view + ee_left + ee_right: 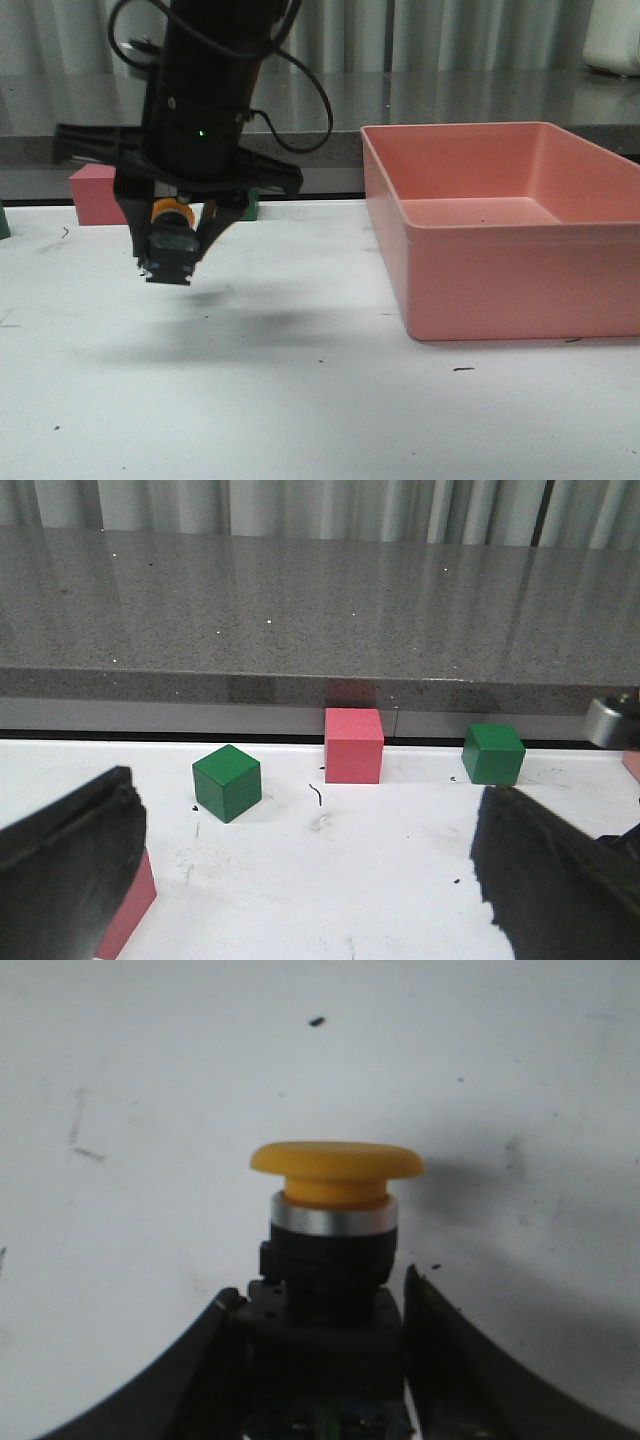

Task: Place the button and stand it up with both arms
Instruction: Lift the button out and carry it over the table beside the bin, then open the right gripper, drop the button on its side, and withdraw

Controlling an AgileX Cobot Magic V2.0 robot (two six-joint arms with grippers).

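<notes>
Currently pinching the button [170, 245] in the right gripper [168, 262], fingers pressed on the boxy black base from both sides. Held off the white table [300, 400], shadow underneath, no contact with the surface. Yellow cap uppermost in the front view, black base hanging lowest, slightly tilted. Well left of the pink bin [500, 270], not in it. In the right wrist view, same button [335, 1210] with yellow cap, silver collar and black body sticking out past the right gripper [325, 1360]. Spread wide on the left gripper [305, 790], nothing between the black fingers [70, 860], just bare table. Beyond it, near the table's back edge: one pink cube [353, 745] between two green cubes [228, 780] [493, 753], all apart from each other.
</notes>
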